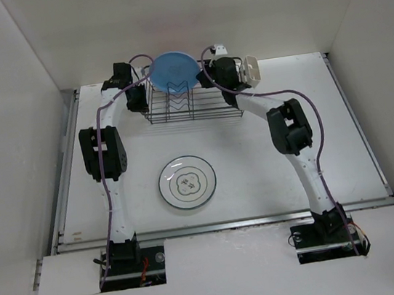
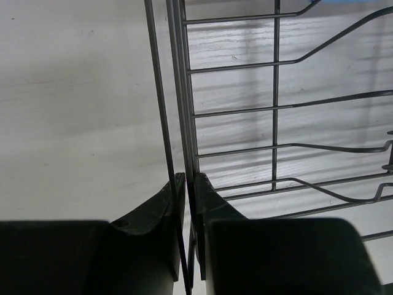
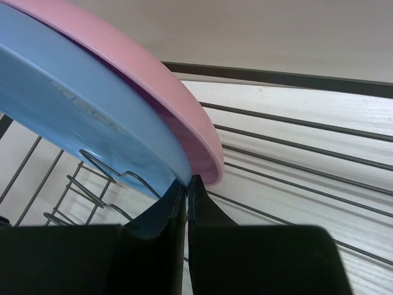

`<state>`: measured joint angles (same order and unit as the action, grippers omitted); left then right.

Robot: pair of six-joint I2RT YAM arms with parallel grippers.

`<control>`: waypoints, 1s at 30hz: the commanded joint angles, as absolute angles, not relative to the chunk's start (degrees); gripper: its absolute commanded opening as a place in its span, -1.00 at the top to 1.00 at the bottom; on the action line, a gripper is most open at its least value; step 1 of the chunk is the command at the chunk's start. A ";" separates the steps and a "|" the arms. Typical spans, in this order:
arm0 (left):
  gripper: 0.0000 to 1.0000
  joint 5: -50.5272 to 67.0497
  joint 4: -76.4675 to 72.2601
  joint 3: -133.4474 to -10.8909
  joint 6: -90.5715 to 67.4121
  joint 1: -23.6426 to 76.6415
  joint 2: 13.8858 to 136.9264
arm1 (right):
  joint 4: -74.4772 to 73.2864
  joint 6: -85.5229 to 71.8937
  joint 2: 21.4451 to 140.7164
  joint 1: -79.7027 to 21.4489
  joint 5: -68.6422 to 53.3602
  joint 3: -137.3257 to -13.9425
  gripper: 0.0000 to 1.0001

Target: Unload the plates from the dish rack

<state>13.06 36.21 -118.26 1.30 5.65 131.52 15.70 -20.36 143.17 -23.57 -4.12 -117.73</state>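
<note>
1. Standing toward the far side of the table [image 1: 313, 138], the dish rack [image 1: 206, 111] has one arm's wrist at each of its short ends, and its long side runs left to right.
2. The blue plate [image 1: 175, 70] is up on edge in the rack, over its left half. It leans back enough that its round face shows from above.
3. The pink plate [image 3: 153, 80] stands on edge right next to the blue plate. In the right wrist view their lower rims run almost together, with bare rack wires stretching away beyond them.
4. The white plate [image 1: 187, 182], with its dark rim and centre motif, lies flat on the table. It sits well apart from the rack, between the two arms and nearer their bases.
5. The left gripper [image 2: 186, 179] is at the rack's left end. Its jaws are pinched onto the upright wires of the end wall, and the wires run straight down into the narrow gap between them.
6. The right gripper [image 3: 186, 183] comes in from the rack's right side, with its tips at the right-hand rim of the blue plate. Its jaws are drawn nearly together, leaving only a thin slit, and the blue plate's rim is pinched inside that slit. Whether the tips also touch the pink plate, I cannot tell.
</note>
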 commanded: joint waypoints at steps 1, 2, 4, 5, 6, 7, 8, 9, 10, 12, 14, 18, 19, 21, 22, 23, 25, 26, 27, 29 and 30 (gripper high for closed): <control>1.00 11.95 39.55 -118.12 5.89 6.50 130.87 | 26.18 -22.32 133.42 -23.73 -7.38 -115.95 1.00; 1.00 11.95 39.55 -118.12 5.89 6.50 130.87 | 26.71 -22.32 132.29 -23.73 -7.38 -115.41 1.00; 1.00 11.95 38.94 -118.12 5.37 6.50 130.87 | 27.41 -22.32 131.75 -23.73 -7.38 -114.70 1.00; 1.00 11.95 38.94 -118.12 5.36 6.50 130.87 | 28.20 -22.32 131.05 -23.73 -7.38 -114.70 1.00; 1.00 11.95 38.94 -118.12 4.67 6.50 130.87 | 28.21 -22.32 130.44 -23.73 -7.38 -114.70 1.00; 1.00 11.95 38.94 -118.12 4.66 6.50 130.87 | 28.73 -22.32 130.43 -23.73 -7.38 -114.70 1.00; 1.00 11.95 38.94 -118.12 4.05 6.50 130.87 | 28.74 -21.80 130.43 -23.73 -7.38 -114.70 1.00; 1.00 11.43 38.94 -118.12 4.04 6.50 130.87 | 28.74 -21.80 129.73 -23.73 -7.38 -114.70 1.00; 1.00 11.43 38.94 -118.12 2.82 6.50 130.87 | 28.74 -21.80 128.94 -23.21 -6.60 -114.70 1.00; 1.00 11.43 38.41 -117.52 1.86 6.50 130.87 | 29.35 -21.27 127.54 -23.20 -4.66 -113.21 1.00; 1.00 12.12 38.41 -117.51 1.32 6.50 130.87 | 29.36 -20.57 127.01 -23.20 -3.35 -113.20 1.00; 1.00 13.27 39.11 -116.98 0.09 6.50 130.87 | 29.36 -18.03 126.39 -22.68 0.43 -113.20 1.00; 1.00 13.88 39.11 -116.46 -0.43 6.50 130.35 | 29.36 -17.41 126.39 -22.68 0.44 -113.20 1.00; 1.00 14.67 39.64 -116.46 -0.44 6.50 130.34 | 29.88 -16.27 126.39 -22.68 -1.31 -113.73 1.00; 1.00 15.29 39.64 -116.46 -0.44 6.50 130.34 | 29.88 -15.56 126.39 -22.68 -4.10 -114.43 1.00; 1.00 15.29 39.64 -116.46 -0.44 6.50 130.34 | 29.88 -15.56 126.39 -22.68 -4.91 -114.43 1.00; 1.00 15.29 39.64 -116.46 -0.96 6.50 130.34 | 29.88 -14.07 125.86 -23.28 -4.40 -113.91 1.00; 1.00 15.29 39.64 -116.46 -0.97 6.50 130.34 | 29.88 -14.06 125.34 -23.29 -4.39 -113.30 1.00; 1.00 15.29 39.64 -116.46 -0.97 6.50 130.34 | 29.88 -14.06 124.81 -23.29 -4.39 -113.29 1.00; 1.00 15.29 39.64 -116.46 -0.97 6.50 130.34 | 29.88 -13.54 124.11 -23.29 -2.82 -111.63 1.00; 1.00 15.29 39.64 -116.46 -0.97 6.50 130.34 | 29.88 -13.54 123.06 -23.29 -2.29 -111.01 1.00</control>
